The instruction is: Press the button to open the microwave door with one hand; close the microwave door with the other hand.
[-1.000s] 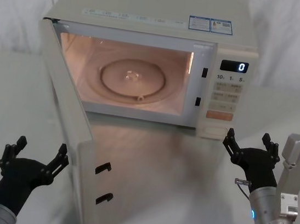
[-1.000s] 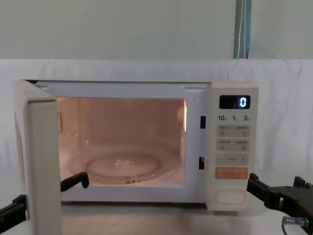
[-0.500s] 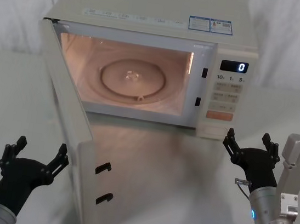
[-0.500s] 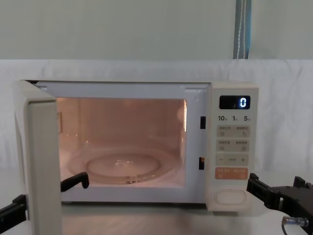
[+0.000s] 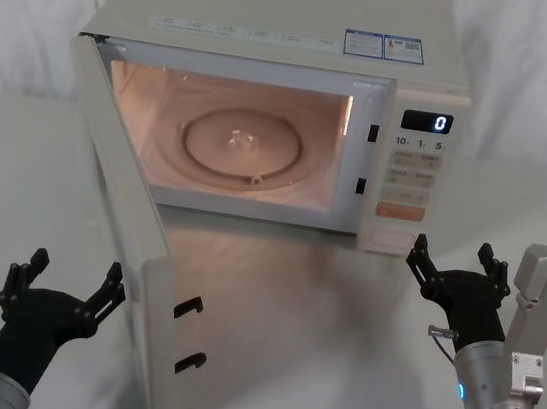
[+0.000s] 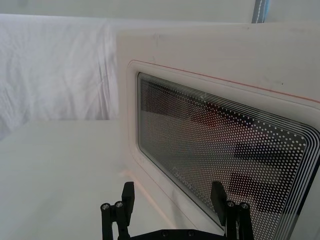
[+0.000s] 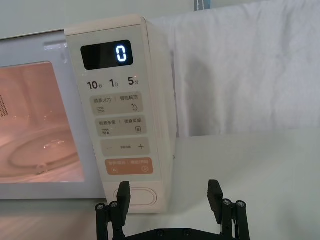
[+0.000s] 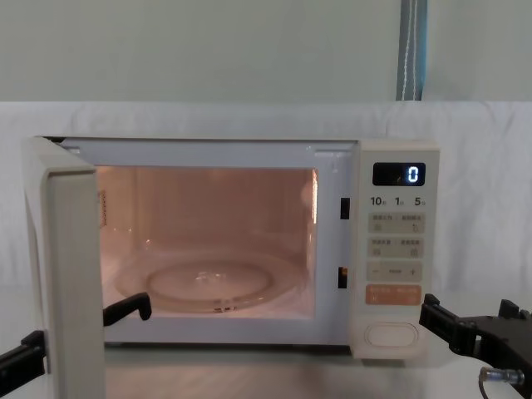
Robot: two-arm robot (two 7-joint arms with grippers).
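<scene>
The cream microwave door (image 5: 119,225) stands swung wide open to the left, its dotted glass window (image 6: 225,145) close in front of my left gripper (image 6: 173,192). That left gripper (image 5: 75,279) is open, low and just outside the door, apart from it. Inside, the cavity is lit and shows the glass turntable (image 5: 241,145). The pill-shaped button (image 7: 140,196) sits at the foot of the keypad panel (image 8: 395,249). My right gripper (image 5: 450,256) is open, a little in front of the button (image 5: 395,239) and to its right, touching nothing.
The microwave body (image 5: 277,23) sits at the back of a white cloth-covered table (image 5: 337,334), and its display reads 0. White cloth hangs behind it. The open door takes up the front left of the table. A blue-grey pole (image 8: 413,50) stands behind.
</scene>
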